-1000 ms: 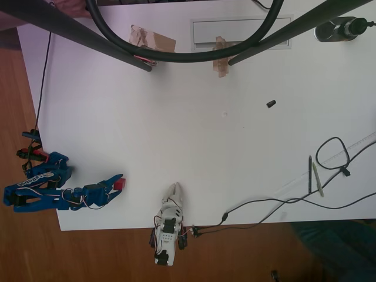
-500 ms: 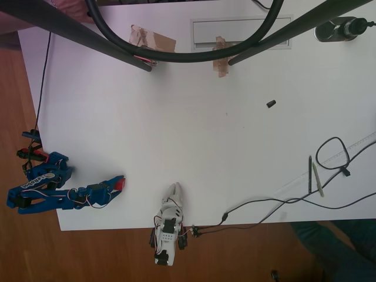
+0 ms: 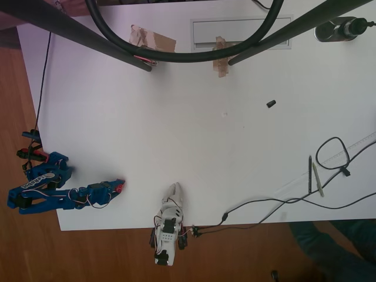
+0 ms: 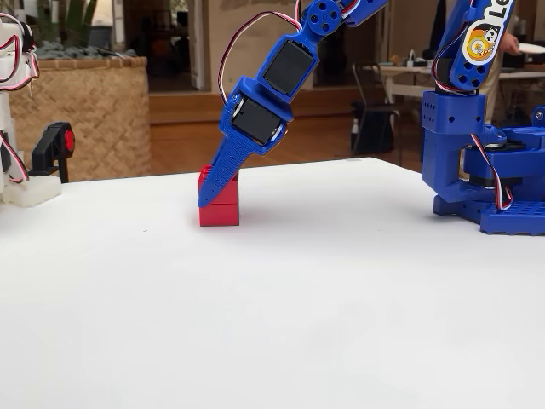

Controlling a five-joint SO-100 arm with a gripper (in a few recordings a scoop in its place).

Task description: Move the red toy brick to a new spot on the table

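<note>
The red toy brick (image 3: 121, 187) is at the table's (image 3: 176, 129) lower left, close to the front edge. In the fixed view the red toy brick (image 4: 223, 211) rests with its bottom on the white table (image 4: 298, 298). My blue gripper (image 3: 116, 187) points right and is closed around it. One blue finger (image 4: 223, 175) slants down across the brick's front face, and the other finger is hidden behind it. The gripper (image 4: 209, 196) has its tip just above the tabletop.
A small black piece (image 3: 271, 104) lies right of centre. A pen (image 3: 310, 174), a ruler and black cables (image 3: 332, 154) lie at the right. Taped cardboard (image 3: 154, 40) and dark bars cross the top. The arm's blue base (image 4: 485, 170) stands at the right in the fixed view.
The gripper has sunk toward the table around the brick and shifted slightly toward the front edge. Less of the red shows from above now.
</note>
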